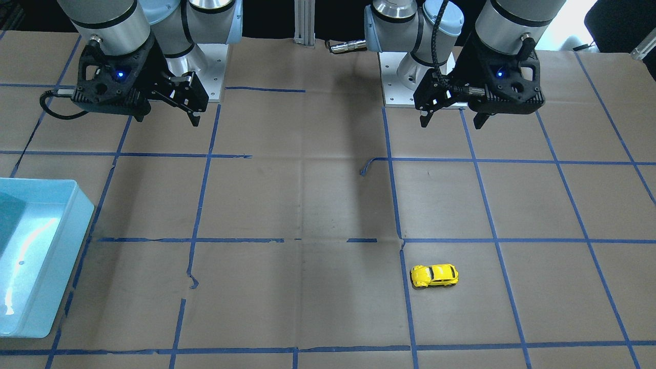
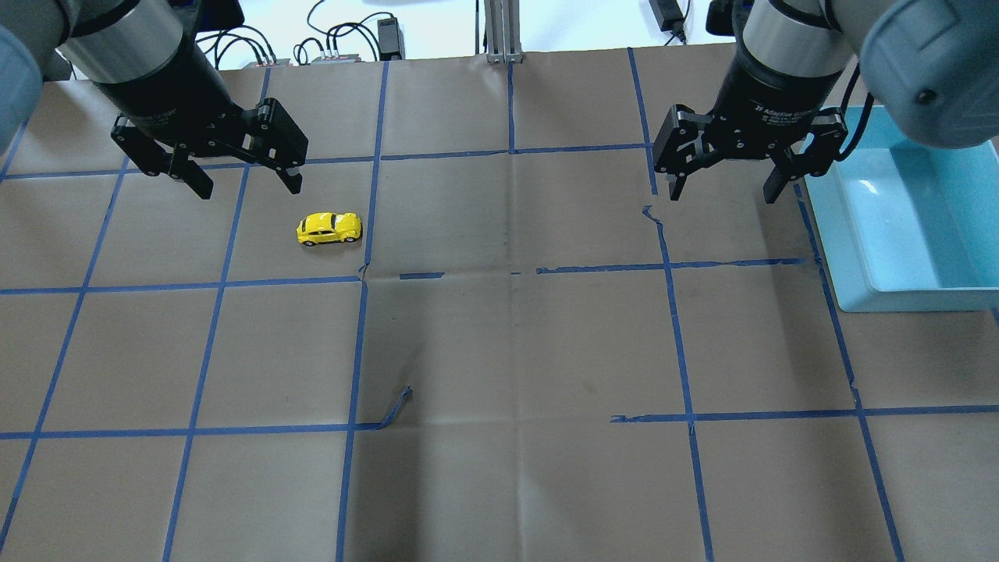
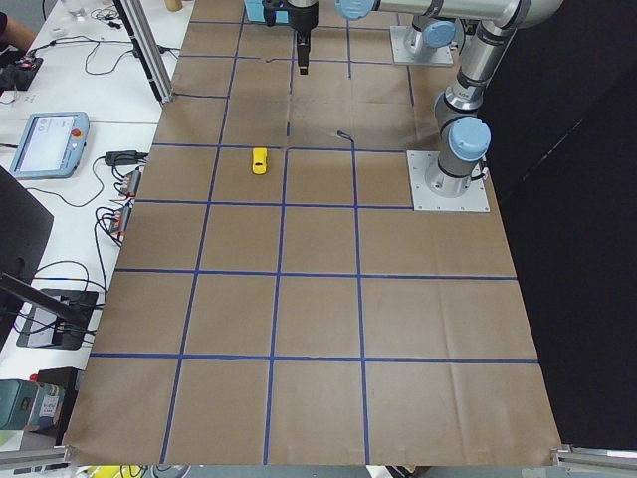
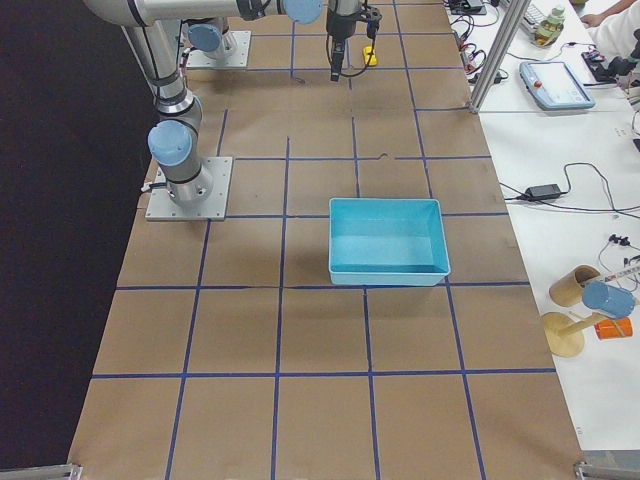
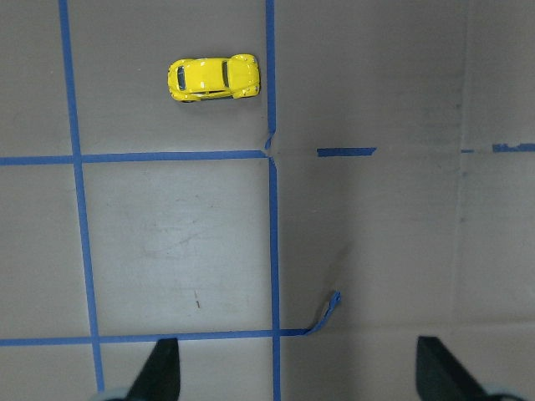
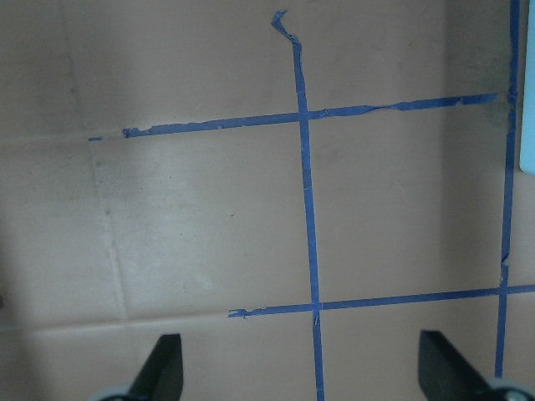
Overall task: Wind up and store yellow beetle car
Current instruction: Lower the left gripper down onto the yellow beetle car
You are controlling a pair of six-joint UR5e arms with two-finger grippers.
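**Yellow beetle car on the table, both pincers wide and holding nothing**

The yellow beetle car stands on its wheels on the brown paper-covered table, in the robot's left half. It sits inside one square of the blue tape grid, just beside a tape line and near a crossing. The left pincer hangs above the table near the car without touching it, its fingers spread wide. The right pincer is well apart from the car, also spread wide with nothing in it, beside the light-blue bin. No lettering can be read on the right pincer's body. The print on the left pincer's body is too dim to read.
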